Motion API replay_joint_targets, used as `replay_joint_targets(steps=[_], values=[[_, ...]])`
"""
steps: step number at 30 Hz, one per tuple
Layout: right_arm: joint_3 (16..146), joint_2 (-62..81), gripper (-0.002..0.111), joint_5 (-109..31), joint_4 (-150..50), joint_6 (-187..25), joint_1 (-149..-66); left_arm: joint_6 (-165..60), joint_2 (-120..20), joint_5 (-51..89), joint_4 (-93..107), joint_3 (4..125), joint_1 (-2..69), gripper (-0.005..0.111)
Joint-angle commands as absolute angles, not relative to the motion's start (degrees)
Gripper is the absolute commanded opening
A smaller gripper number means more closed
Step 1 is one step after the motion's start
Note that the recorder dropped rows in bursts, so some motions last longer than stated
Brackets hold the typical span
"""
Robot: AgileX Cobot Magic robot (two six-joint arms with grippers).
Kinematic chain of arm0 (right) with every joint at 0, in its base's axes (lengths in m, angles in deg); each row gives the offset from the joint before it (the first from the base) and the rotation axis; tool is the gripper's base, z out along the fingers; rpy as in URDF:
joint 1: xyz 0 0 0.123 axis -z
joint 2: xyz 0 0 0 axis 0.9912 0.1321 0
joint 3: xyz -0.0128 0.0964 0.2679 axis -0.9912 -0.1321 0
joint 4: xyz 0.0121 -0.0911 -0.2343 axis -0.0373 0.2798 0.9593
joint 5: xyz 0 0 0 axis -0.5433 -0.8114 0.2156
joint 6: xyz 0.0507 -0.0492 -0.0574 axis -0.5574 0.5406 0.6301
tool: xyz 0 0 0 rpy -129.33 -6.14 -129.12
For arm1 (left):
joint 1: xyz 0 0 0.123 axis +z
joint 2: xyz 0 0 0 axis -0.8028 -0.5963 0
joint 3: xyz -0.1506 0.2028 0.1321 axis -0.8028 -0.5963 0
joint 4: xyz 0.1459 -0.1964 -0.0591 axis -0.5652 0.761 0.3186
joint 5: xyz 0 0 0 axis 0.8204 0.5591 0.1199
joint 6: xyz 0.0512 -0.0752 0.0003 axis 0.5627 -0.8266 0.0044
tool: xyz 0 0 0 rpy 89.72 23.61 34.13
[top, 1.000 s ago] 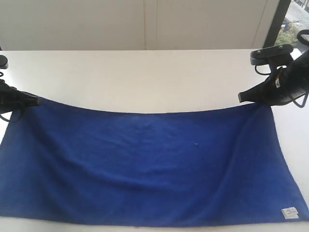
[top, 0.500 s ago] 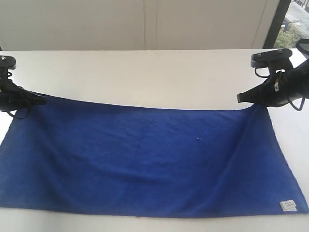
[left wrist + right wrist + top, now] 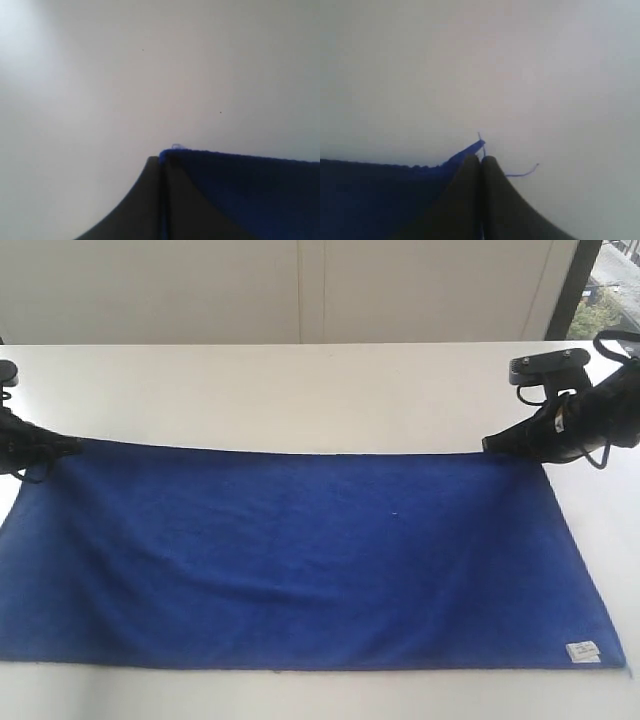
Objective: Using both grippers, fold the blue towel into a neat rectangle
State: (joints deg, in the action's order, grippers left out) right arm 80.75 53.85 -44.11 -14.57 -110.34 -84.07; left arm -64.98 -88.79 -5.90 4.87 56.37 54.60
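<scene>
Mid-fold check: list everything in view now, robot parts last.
royal-blue plush microfibre towel: one, blue, spread flat on the table
small white label: one, white, towel's lower right corner
flat white table: one, white, under the towel
pale wall panels: several, cream, behind the table
dark-framed window: one, black frame, exterior view's upper right
left hand: one, black, shut on the towel's upper left corner
right hand: one, black, shut on its upper right corner

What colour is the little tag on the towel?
White label, seen best in the exterior view.
</scene>
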Motion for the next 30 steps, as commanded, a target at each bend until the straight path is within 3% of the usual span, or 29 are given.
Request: replay_joint_targets(steps=[1,5,9,12,15,20,25,27,30], values=[[81.1,53.9,0.001,-41.1,-13.9,-110.5,-83.4,-64.9,-88.9,-6.8,5.5,56.5,54.7,0.005],[81.1,53.9,0.015,-40.0,-13.9,-110.5,-83.4,-64.7,-88.9,-6.5,5.5,56.5,54.7,0.032],[81.1,53.9,0.039,-40.4,-13.9,-110.5,-83.4,-64.7,-88.9,-6.6,5.5,56.5,54.7,0.056],[81.4,53.4,0.053,-42.3,-14.0,-110.5,-83.4,-64.7,-88.5,-6.7,5.5,56.5,55.1,0.061],[82.7,52.3,0.052,-46.9,-14.3,-112.0,-83.4,-64.7,-87.1,-6.3,5.5,56.5,56.2,0.061],[84.5,47.8,0.038,-51.8,-14.8,-115.0,-83.5,-65.8,-81.6,-1.8,5.9,56.5,56.7,0.053],[84.5,42.9,0.0,-54.3,-23.7,-110.5,-85.3,-67.5,-78.0,5.1,4.9,56.5,56.1,0.015],[85.4,43.2,0.0,-58.4,-29.8,-104.8,-85.3,-68.3,-78.1,7.2,4.9,56.5,56.1,0.0],[87.8,45.5,0.0,-65.2,-42.4,-89.9,-84.9,-69.0,-80.1,13.5,4.8,58.7,56.1,0.0]])
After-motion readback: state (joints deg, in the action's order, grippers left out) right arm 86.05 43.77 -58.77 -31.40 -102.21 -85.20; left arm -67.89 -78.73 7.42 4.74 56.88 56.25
